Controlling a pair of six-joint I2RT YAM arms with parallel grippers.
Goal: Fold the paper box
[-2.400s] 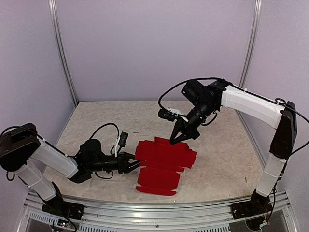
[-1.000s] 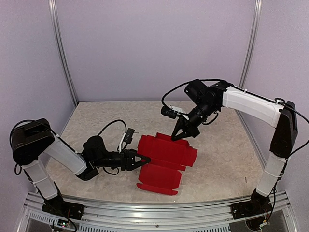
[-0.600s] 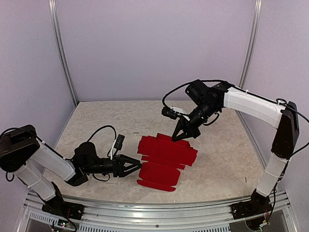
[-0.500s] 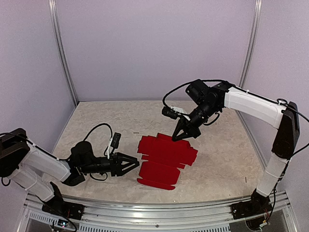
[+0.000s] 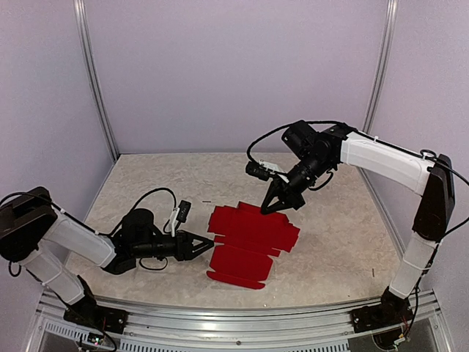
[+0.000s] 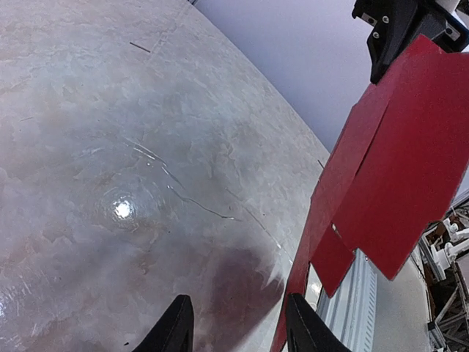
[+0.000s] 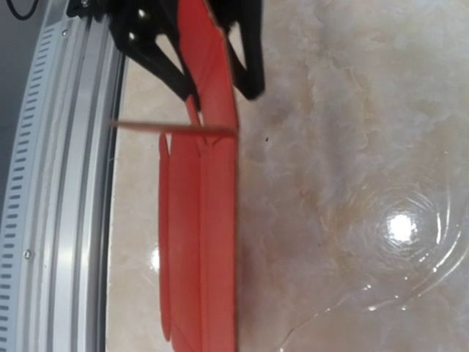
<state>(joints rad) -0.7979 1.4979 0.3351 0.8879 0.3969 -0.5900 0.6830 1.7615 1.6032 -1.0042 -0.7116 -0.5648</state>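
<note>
– One table [image 5: 146, 183], one paper box [image 5: 249, 238], two grippers. Which step?
– Early, I'd say. The box is a red cut sheet hanging steeply above mid-table, between the arms, with no walls up yet. Right gripper [image 5: 270, 209] is clamped on its far edge, and that side is held well above the table. Left gripper [image 5: 201, 246] sits low just beside the left edge, jaws apart, holding nothing.
– Next move?
– My guess: left takes or tips up the near-left edge while right holds the sheet. It needs a low, level approach, because thin card will swing or buckle.
– Do the wrist views add anything?
– Left wrist: both fingers [image 6: 174, 326] are spread, with the card edge just beside one of them and not gripped. Overhead can't resolve that. Right wrist: fingers [image 7: 245, 66] sit either side of the card, seen edge-on, so the pinch is confirmed. Only overhead gives the full outline and notches.
</note>
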